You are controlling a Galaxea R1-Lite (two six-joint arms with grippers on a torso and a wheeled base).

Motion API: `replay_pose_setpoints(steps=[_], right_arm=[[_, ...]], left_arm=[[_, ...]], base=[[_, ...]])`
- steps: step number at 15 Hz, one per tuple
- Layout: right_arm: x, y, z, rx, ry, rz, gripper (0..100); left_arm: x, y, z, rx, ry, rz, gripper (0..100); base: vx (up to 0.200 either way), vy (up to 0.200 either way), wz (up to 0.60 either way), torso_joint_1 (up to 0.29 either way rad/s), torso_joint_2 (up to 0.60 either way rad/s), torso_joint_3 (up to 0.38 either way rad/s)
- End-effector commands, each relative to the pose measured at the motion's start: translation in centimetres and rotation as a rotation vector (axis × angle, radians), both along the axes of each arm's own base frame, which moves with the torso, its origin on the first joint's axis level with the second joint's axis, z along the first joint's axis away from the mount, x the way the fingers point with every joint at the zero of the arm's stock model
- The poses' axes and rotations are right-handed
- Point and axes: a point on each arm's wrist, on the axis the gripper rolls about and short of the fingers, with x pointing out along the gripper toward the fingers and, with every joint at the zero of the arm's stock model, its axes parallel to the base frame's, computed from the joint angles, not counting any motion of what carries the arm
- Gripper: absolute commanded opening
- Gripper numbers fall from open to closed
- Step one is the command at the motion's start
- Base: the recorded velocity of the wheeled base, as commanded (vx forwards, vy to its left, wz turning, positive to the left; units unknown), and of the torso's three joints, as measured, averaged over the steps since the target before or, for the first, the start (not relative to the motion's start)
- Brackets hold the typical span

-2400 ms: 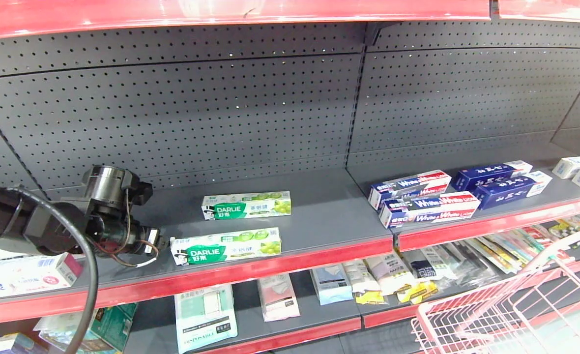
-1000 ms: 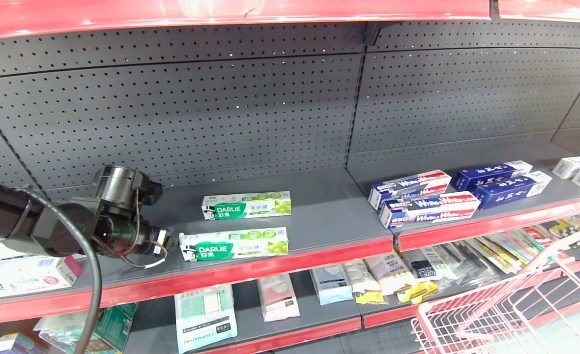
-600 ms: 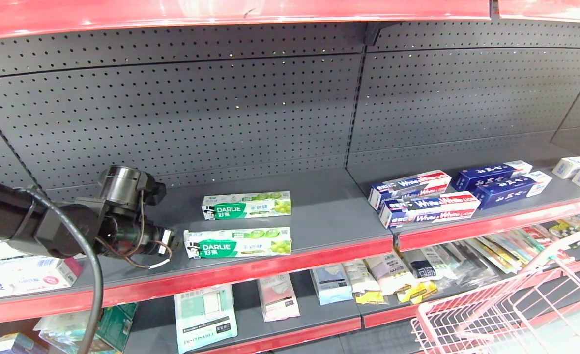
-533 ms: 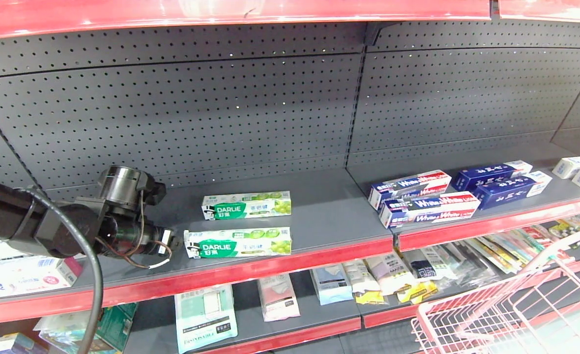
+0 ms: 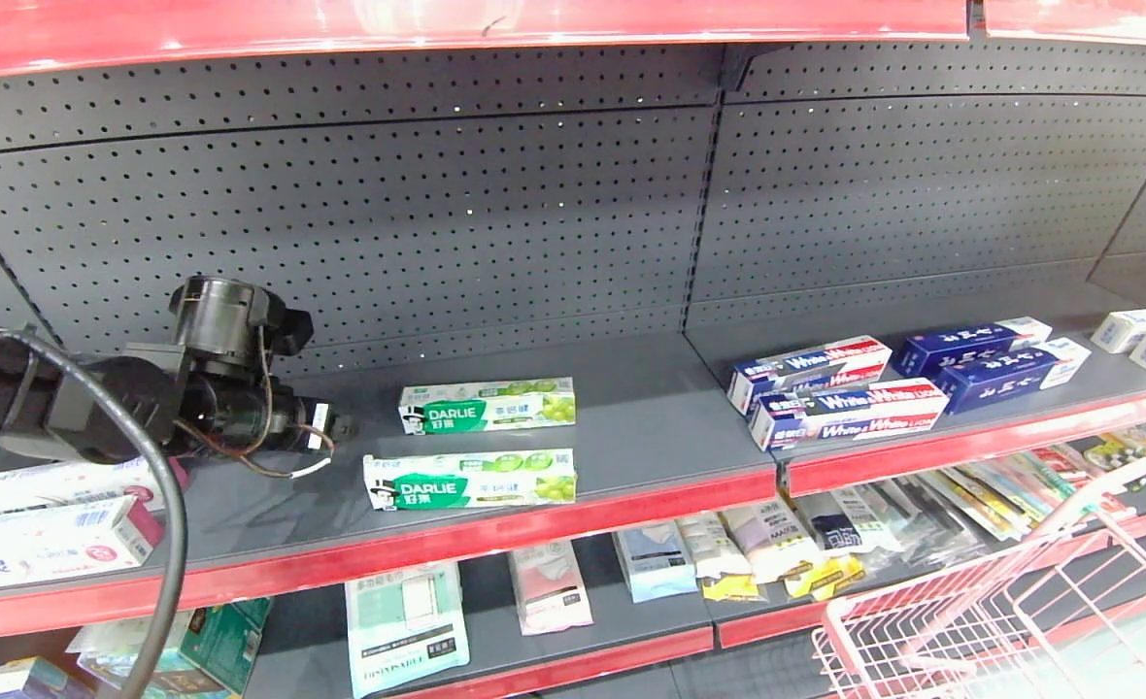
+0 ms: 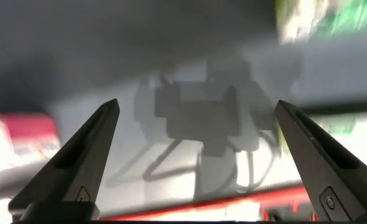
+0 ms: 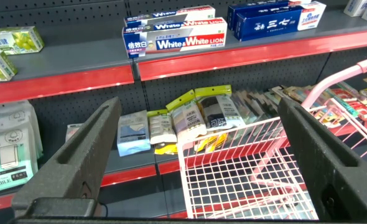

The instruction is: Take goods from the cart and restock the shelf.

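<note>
Over the grey shelf (image 5: 631, 427), left pincer (image 6: 197, 106) slanting down, jaws wide.

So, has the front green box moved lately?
Yes, the front green box slid rightward; its right end now matches the unmoved rear green box.

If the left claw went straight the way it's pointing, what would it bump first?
Probably the end of the rear green toothpaste box, just ahead of the left claw; depth is unclear, so it might miss.
</note>
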Motion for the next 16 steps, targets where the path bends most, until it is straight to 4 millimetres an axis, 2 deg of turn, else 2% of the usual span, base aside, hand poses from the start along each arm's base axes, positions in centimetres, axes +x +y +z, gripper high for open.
replay_pose_setpoints(steps=[1, 3, 5, 9, 16], right_arm=[[0.0, 0.0, 0.0, 0.000, 0.000, 0.000, 100], [0.0, 0.0, 0.0, 0.000, 0.000, 0.002, 100], [0.0, 0.0, 0.0, 0.000, 0.000, 0.000, 100], [0.0, 0.0, 0.0, 0.000, 0.000, 0.000, 100], [0.0, 0.0, 0.0, 0.000, 0.000, 0.002, 100]], left_arm=[[1.1, -0.6, -0.6, -0.005, 0.006, -0.008, 100], [2.1, -2.2, -1.3, -0.053, 0.010, -0.002, 100], [2.6, -3.1, -1.9, -0.059, 0.019, -0.014, 100], [2.8, -3.1, -2.1, -0.056, 0.031, -0.014, 100], [1.7, -2.9, -2.2, -0.037, 0.100, -0.013, 100]], base=[[0.000, 0.000, 0.00, 0.000, 0.00, 0.000], [0.000, 0.000, 0.00, 0.000, 0.00, 0.000], [0.000, 0.000, 0.00, 0.000, 0.00, 0.000], [0.000, 0.000, 0.00, 0.000, 0.00, 0.000], [0.000, 0.000, 0.00, 0.000, 0.00, 0.000]])
